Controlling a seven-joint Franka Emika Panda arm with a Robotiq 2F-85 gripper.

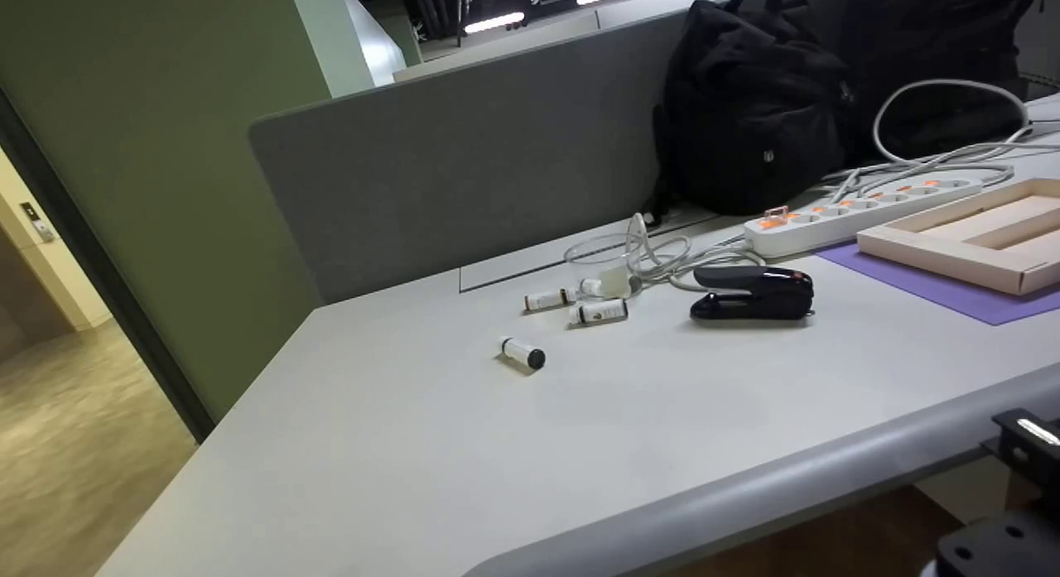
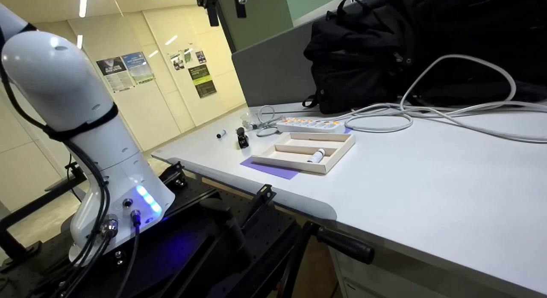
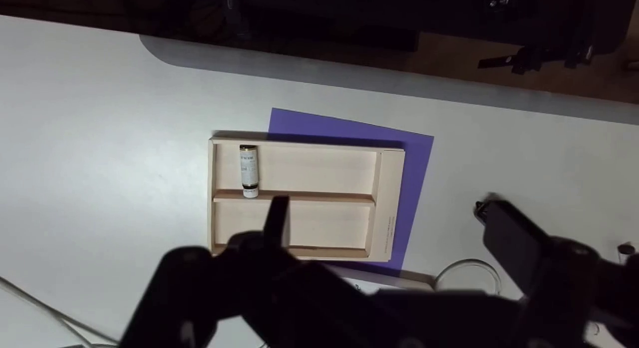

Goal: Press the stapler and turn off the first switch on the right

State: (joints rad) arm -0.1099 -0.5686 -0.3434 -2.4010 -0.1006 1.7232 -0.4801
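Up over the desk, the gripper is spread wide, holding nothing. Stapler sits near the purple sheet; pushing that spread might straddle it, off-centre probably tips it.

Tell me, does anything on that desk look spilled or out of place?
Slightly: several small labelled bottles lie on their sides at different angles near the stapler, perhaps tipped over. The divided tray sits askew on the purple sheet, overhanging one edge. No obvious damage shows.
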